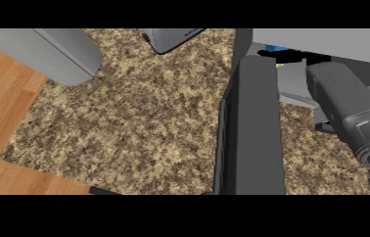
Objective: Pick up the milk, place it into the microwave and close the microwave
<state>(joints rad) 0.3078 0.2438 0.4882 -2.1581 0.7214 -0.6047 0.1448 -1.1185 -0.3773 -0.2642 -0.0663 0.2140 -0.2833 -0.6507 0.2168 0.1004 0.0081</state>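
Only a blue sliver of milk (273,48) shows inside the microwave (311,38).

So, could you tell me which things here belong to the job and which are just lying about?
Job: microwave, its open door, blue item inside (perhaps the milk), right forearm.
Lying about: grey object at the top, grey shape upper left.

Speckled brown counter (145,123), dark grey microwave door (253,133), orange wood surface (18,89)
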